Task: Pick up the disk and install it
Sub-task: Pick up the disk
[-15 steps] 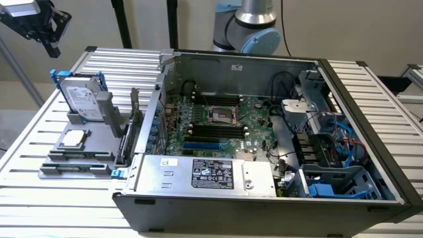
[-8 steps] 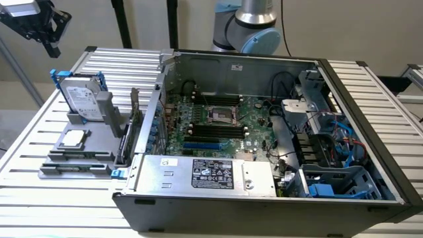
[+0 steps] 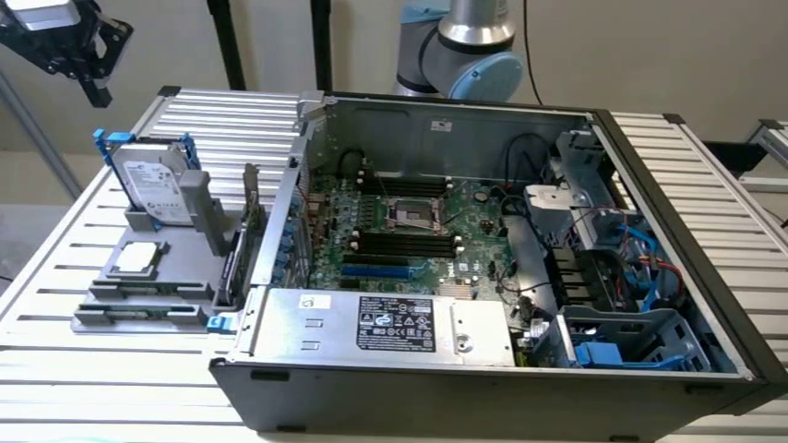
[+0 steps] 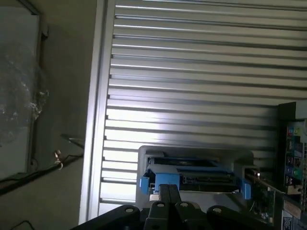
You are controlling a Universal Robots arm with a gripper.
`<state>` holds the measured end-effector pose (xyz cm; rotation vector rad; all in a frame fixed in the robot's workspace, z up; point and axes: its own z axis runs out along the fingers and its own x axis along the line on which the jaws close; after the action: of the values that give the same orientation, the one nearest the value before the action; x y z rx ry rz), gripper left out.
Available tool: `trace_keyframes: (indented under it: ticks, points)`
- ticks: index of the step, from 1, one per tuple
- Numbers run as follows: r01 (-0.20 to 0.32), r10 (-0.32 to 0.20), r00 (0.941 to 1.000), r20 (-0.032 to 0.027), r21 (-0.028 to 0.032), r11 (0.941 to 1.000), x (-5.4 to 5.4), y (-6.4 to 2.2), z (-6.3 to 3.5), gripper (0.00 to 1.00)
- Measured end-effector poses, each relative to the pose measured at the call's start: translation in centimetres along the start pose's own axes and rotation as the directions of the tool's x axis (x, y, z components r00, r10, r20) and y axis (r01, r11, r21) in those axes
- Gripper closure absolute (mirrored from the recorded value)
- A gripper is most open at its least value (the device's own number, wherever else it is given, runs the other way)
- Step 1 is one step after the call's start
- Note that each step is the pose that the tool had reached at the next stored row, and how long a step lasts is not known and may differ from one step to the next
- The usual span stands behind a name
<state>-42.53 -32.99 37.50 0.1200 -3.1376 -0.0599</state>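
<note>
We see the hand (image 3: 94, 89) high above the table (image 3: 50, 277), near the upper corner on the exterior view's left. In the wrist view the hand (image 4: 168, 190) has its two dark fingers (image 4: 163, 194) pressed together with nothing between them.

The disk (image 3: 155, 187) stands on edge in a grey holder (image 3: 185, 217) on the table, to the exterior view's left of the open computer case (image 3: 493, 392). Its white label faces outward and blue rails frame its sides. The hand is well apart from the disk and touches nothing. In the wrist view the disk (image 4: 192, 173) is seen from above, its thin edge between the blue rail ends, just beyond the fingertips in the picture, with the slatted table (image 4: 192, 72) spread out behind it.

In front of the holder a small square silver chip (image 3: 136, 257) lies on a flat grey tray (image 3: 124, 309). Inside the case we see the green motherboard (image 3: 474, 221), a silver power supply (image 3: 474, 330) with a black-and-white label along the near wall, and a grey drive cage (image 3: 665, 330) with blue parts at the near corner on the exterior view's right. The arm (image 3: 474, 46) rises behind the case.
</note>
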Motion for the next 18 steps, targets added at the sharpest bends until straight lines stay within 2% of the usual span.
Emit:
trace_keyframes:
  ticks: [5,9,13,18]
  points:
    - [0.091,-0.091,0.9959,-0.0035,-0.0002,0.9959,0.00,0.00,0.00,0.89]
    - [0.163,-0.163,0.9867,-0.0062,-0.0005,0.9867,0.00,0.00,0.00,0.89]
    - [0.233,-0.233,0.9724,-0.0089,-0.0011,0.9724,0.00,0.00,0.00,0.89]
    - [0.321,-0.321,0.9470,-0.0123,-0.0021,0.9471,0.00,0.00,0.00,0.89]
